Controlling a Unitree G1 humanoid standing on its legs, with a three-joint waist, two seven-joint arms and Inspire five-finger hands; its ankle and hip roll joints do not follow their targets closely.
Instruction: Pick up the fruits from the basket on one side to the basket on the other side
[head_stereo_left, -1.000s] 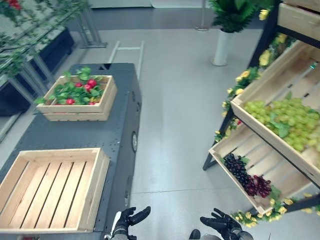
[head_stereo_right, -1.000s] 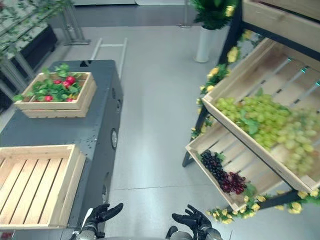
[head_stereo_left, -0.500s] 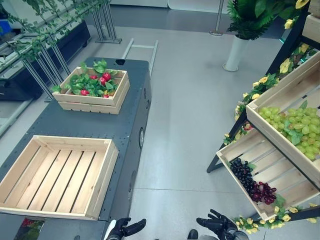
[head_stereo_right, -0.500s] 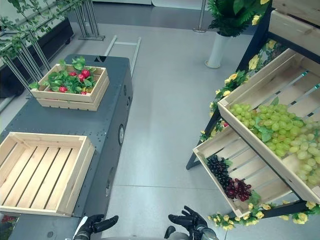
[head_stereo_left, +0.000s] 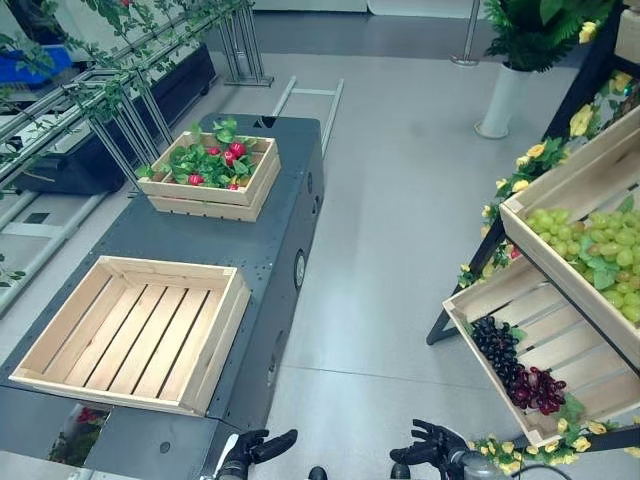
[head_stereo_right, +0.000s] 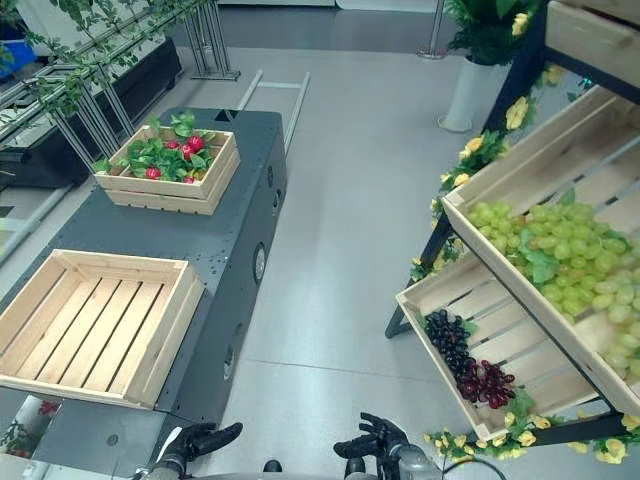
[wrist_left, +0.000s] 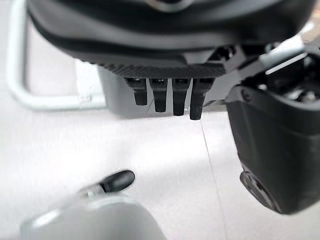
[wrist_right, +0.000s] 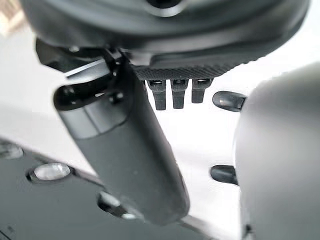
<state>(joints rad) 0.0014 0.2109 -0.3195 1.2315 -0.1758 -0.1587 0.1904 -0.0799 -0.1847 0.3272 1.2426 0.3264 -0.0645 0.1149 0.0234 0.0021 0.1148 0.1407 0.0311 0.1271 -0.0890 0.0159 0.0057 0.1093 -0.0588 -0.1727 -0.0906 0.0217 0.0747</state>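
My left hand and right hand hang low over the floor, fingers relaxed, holding nothing. The fruits lie in the far crate on the dark table; the near crate is bare.

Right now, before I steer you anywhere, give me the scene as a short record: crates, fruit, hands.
near crate: empty wooden crate on the dark table, at the robot's left
far crate: wooden crate further back on the same table, holding red fruits among green leaves
upper shelf: green grapes in a slanted wooden bin, at the robot's right
lower shelf: dark grapes in the bin below
left hand: open, low, holding nothing
right hand: open, low, holding nothing
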